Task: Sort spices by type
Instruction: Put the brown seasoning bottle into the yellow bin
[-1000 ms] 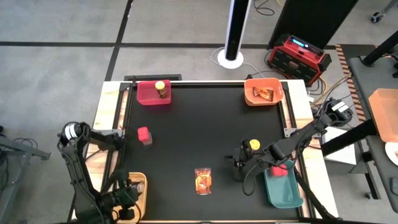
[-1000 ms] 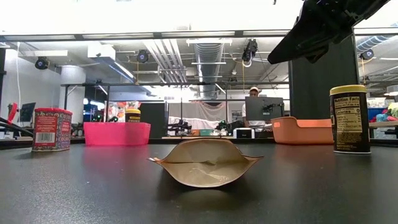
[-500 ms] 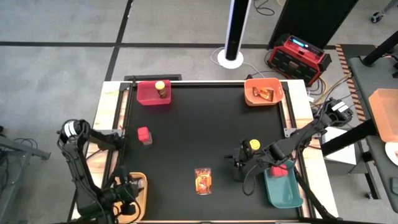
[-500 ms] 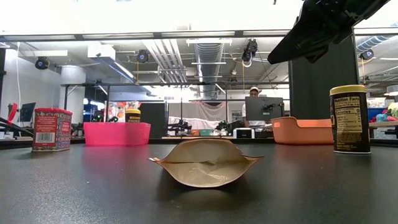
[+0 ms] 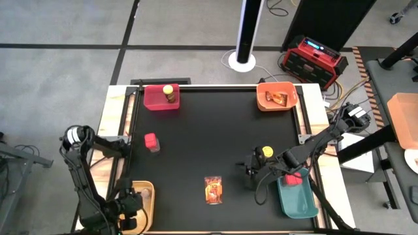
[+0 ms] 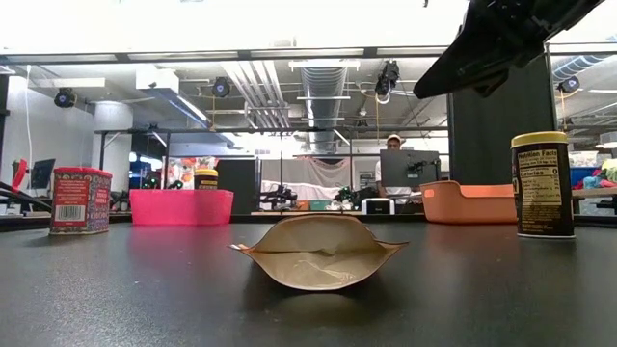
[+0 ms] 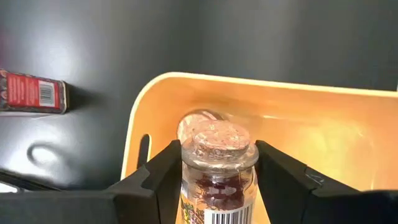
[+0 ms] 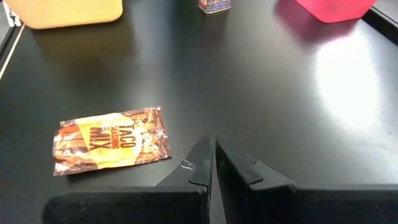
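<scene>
The left pincer (image 7: pixel 214 186) pinched a cork-topped jar (image 7: pixel 214 165) over the yellow bin (image 7: pixel 311 118) (it had drawn back toward the bench's near corner), 1 jar close to sorted; the right pincer (image 8: pixel 213 163) hung pressed together near the packet (image 8: pixel 111 148).

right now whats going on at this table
The left gripper is shut on a small cork-topped jar over the yellow bin, where another jar already lies. The right gripper hangs shut above the table near the taco seasoning packet. A yellow-lidded jar and a red container are still unsorted.
</scene>
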`<state>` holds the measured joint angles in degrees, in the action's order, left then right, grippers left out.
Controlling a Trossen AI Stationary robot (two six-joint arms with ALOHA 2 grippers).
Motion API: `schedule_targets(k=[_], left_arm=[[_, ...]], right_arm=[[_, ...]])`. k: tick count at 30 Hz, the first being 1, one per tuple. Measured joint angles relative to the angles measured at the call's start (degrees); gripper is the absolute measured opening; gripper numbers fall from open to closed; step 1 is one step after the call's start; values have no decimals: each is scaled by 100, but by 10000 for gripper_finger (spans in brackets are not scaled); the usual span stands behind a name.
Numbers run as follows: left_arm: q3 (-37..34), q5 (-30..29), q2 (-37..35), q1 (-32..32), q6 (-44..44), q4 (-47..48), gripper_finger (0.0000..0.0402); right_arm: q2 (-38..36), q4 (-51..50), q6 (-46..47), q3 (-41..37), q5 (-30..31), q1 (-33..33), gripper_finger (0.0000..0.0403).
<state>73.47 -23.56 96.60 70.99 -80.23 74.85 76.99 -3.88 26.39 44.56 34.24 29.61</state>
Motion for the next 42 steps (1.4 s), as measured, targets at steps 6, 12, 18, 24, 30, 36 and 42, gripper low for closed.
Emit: schedule_targets(k=[6, 12, 18, 24, 30, 36, 42], left_arm=[[0, -24, 0, 75, 1, -128, 158], [147, -1294, 2, 93, 308, -337, 158], [343, -3062, 4, 91, 856, -431, 158], [622, -5024, 7, 67, 1120, -457, 158], [870, -6335, 7, -50, 1174, -604, 158], [837, -6652, 68, -300, 1570, -1177, 158], [835, -6650, 304, -568, 1709, -1344, 158]], right_arm=[[0, 218, -27, 0, 91, 0, 13], [337, 2199, -1705, 0, 10, 76, 13], [1509, 4959, -3771, 172, -289, 87, 13], [2637, 5819, -4758, 1066, -327, 74, 13], [3327, 5785, -5003, 2196, -385, 74, 13], [3559, 4970, -5072, 3093, -480, 74, 13], [3565, 4035, -4722, 3515, -471, 74, 61]])
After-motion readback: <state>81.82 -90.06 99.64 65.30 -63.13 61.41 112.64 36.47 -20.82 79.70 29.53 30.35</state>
